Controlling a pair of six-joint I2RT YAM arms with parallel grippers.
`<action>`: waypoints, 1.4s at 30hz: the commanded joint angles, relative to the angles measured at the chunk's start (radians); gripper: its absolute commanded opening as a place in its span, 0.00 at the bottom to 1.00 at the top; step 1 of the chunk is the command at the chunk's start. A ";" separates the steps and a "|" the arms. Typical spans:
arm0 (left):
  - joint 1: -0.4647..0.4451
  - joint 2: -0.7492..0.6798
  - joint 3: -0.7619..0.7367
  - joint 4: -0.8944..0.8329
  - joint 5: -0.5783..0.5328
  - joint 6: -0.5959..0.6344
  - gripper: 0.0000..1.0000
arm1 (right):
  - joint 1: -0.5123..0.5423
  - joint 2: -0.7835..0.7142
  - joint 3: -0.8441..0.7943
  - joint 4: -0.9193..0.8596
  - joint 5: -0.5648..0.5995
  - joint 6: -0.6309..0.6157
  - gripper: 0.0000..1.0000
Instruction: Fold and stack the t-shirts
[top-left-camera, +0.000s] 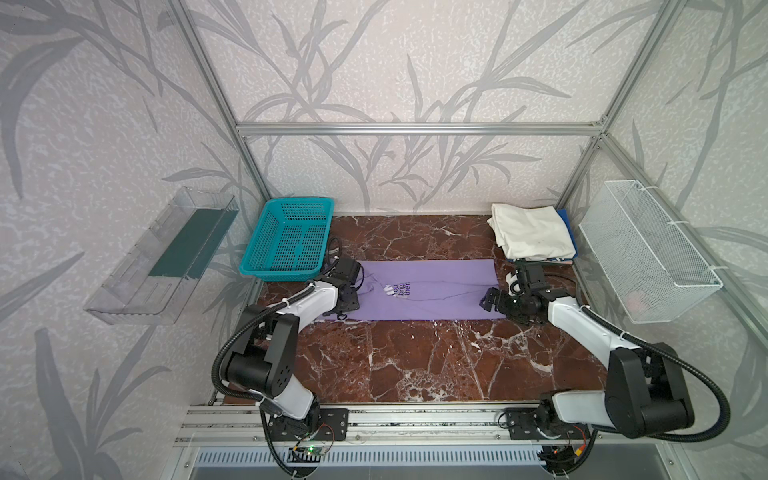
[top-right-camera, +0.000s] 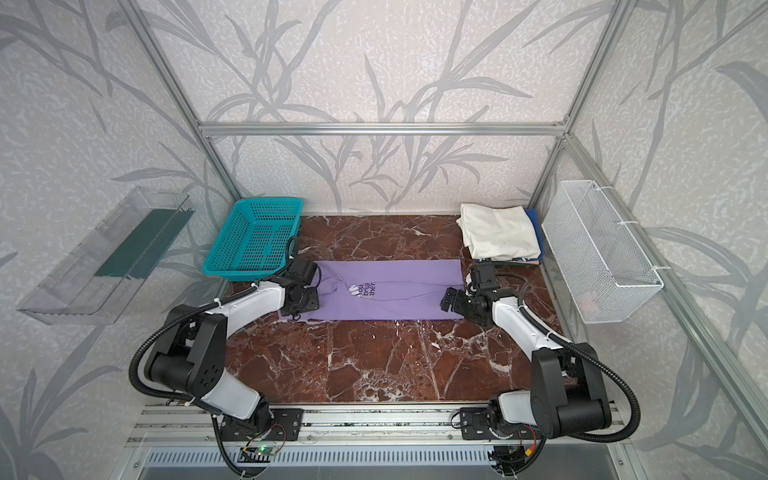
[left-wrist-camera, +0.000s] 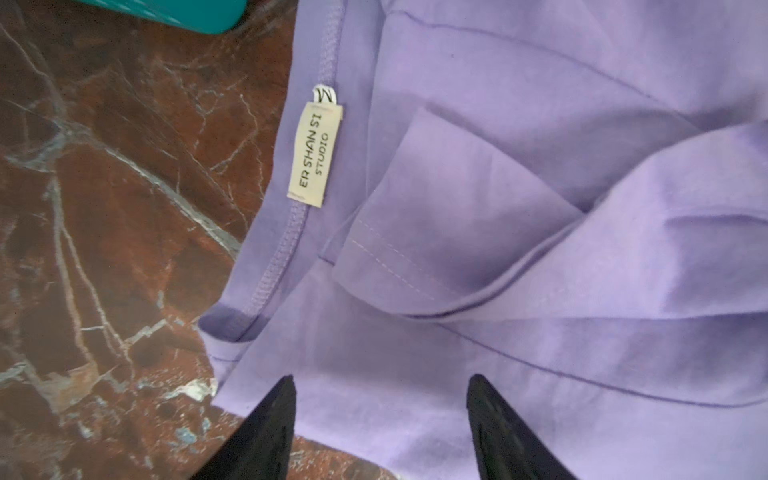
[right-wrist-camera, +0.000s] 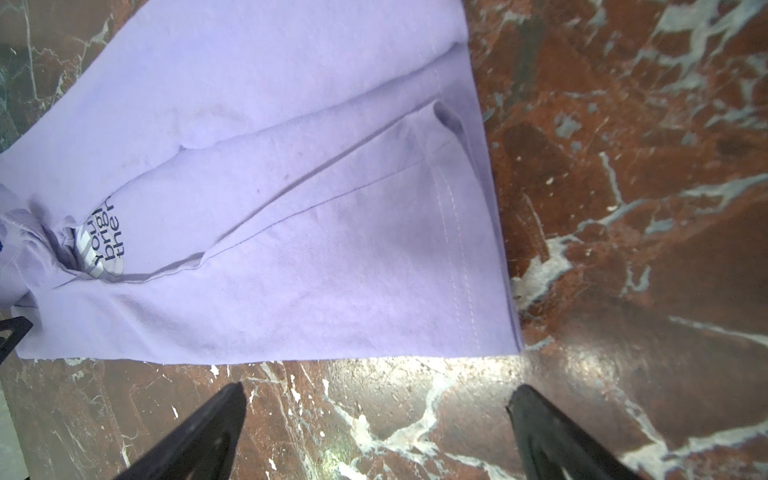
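A lavender t-shirt (top-left-camera: 424, 291) (top-right-camera: 386, 291) lies folded into a long strip across the middle of the marble table, its dark chest lettering facing up. My left gripper (left-wrist-camera: 380, 378) is open over the collar end, where a cream label (left-wrist-camera: 316, 153) shows; nothing is between its fingers. At the hem end (right-wrist-camera: 457, 232) my right gripper (right-wrist-camera: 376, 390) (top-left-camera: 490, 301) stands open over bare marble just off the shirt's edge. A folded cream-white t-shirt (top-left-camera: 532, 235) (top-right-camera: 498, 232) tops a stack at the back right, with a blue edge (top-left-camera: 566, 220) under it.
A teal lattice basket (top-left-camera: 286, 239) (top-right-camera: 253, 237) stands at the back left, close behind my left wrist. A white wire basket (top-left-camera: 648, 249) hangs on the right wall and a clear tray (top-left-camera: 162, 257) on the left wall. Bare marble (top-left-camera: 415, 361) lies in front of the shirt.
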 joint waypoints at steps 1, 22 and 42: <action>0.005 -0.014 0.001 0.071 0.059 -0.010 0.60 | -0.005 -0.024 -0.006 -0.012 -0.012 0.001 0.99; 0.012 0.148 0.149 0.062 -0.014 0.013 0.42 | -0.005 -0.019 -0.033 -0.032 0.014 -0.007 0.99; 0.012 0.325 0.321 0.066 -0.027 0.069 0.34 | -0.010 0.020 -0.021 -0.083 0.031 -0.007 0.99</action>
